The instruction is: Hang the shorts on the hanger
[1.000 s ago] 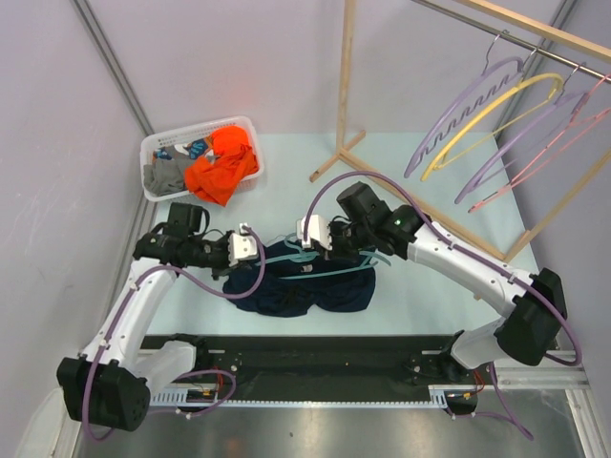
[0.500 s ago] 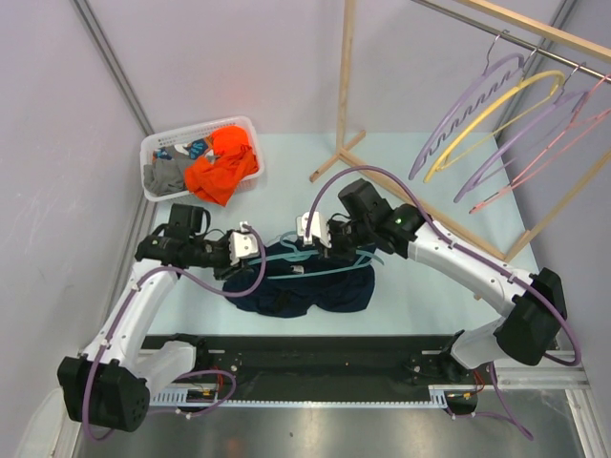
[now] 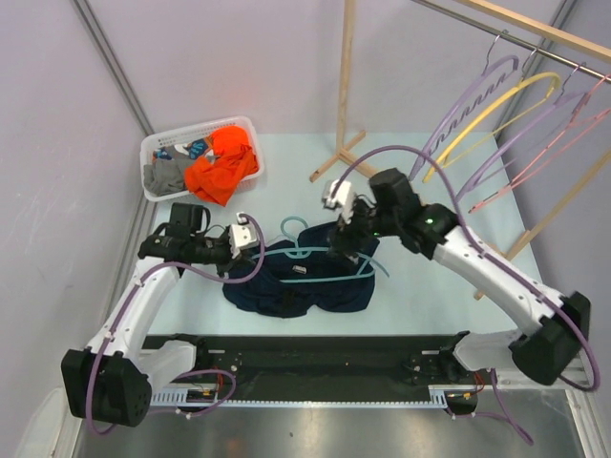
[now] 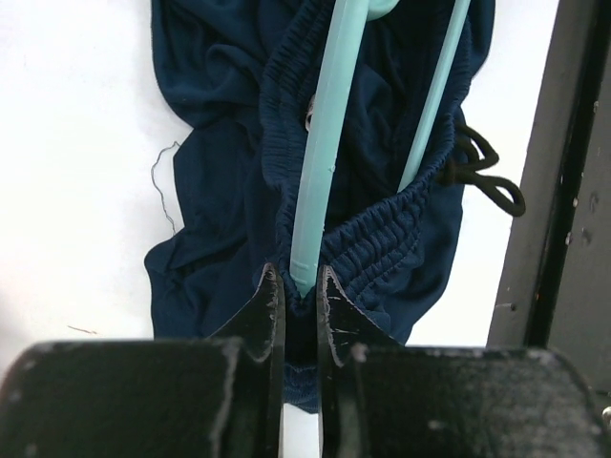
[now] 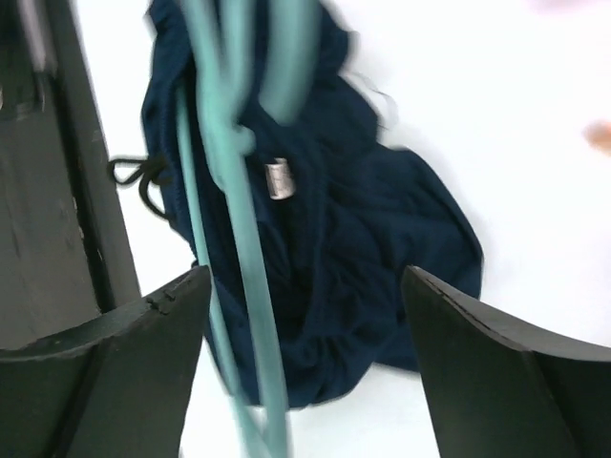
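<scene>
Position: the dark navy fabric shorts lie crumpled on the pale counter, with the thin teal plastic hanger on top, one arm lying along the elastic waistband.

Left gripper: jaws pressed nearly together, pinching navy fabric at the hanger arm's tip.

Right gripper: jaws spread wide, empty, above the garment.

Caution: the hanger is unsupported. Pulling on the pinched fabric may drag the hanger along or slip the waistband off the arm tip.

Container: the white slatted basket holds a bright orange garment, a grey garment and other small items.
</scene>
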Controlling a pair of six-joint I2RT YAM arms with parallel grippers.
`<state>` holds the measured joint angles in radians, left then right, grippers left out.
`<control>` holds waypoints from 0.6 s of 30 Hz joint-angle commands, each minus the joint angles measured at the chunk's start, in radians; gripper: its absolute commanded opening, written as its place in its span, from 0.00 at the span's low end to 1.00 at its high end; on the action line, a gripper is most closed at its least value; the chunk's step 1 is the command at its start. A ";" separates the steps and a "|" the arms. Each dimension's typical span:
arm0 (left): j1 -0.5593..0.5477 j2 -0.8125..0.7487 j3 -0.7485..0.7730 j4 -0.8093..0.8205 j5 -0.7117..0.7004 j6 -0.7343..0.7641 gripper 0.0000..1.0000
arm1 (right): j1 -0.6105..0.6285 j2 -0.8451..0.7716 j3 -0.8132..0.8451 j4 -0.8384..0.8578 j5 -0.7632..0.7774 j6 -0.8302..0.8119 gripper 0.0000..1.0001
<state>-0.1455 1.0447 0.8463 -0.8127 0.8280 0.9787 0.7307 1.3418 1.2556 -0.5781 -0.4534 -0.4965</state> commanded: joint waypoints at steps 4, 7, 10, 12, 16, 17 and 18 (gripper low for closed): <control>0.033 -0.012 -0.036 0.049 0.126 -0.033 0.00 | -0.150 -0.231 -0.142 0.009 0.130 0.314 0.93; 0.038 -0.038 -0.064 0.035 0.137 0.017 0.00 | -0.218 -0.228 -0.166 -0.009 0.050 0.341 0.93; 0.037 -0.069 -0.082 0.012 0.120 0.086 0.00 | -0.263 -0.193 -0.167 0.001 -0.014 0.349 0.91; 0.037 -0.075 -0.079 -0.005 0.112 0.123 0.00 | -0.257 -0.155 -0.167 0.009 -0.027 0.357 0.88; 0.037 -0.090 -0.081 -0.049 0.095 0.207 0.00 | -0.199 -0.086 -0.173 0.026 -0.001 0.346 0.83; 0.035 -0.098 -0.084 -0.055 0.092 0.225 0.00 | -0.186 -0.072 -0.176 0.035 0.010 0.343 0.83; 0.035 -0.115 -0.093 -0.062 0.089 0.238 0.00 | -0.159 -0.049 -0.183 0.046 0.039 0.345 0.83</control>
<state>-0.1146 0.9810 0.7643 -0.8402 0.8730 1.1103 0.5148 1.2507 1.0874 -0.5732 -0.4347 -0.1654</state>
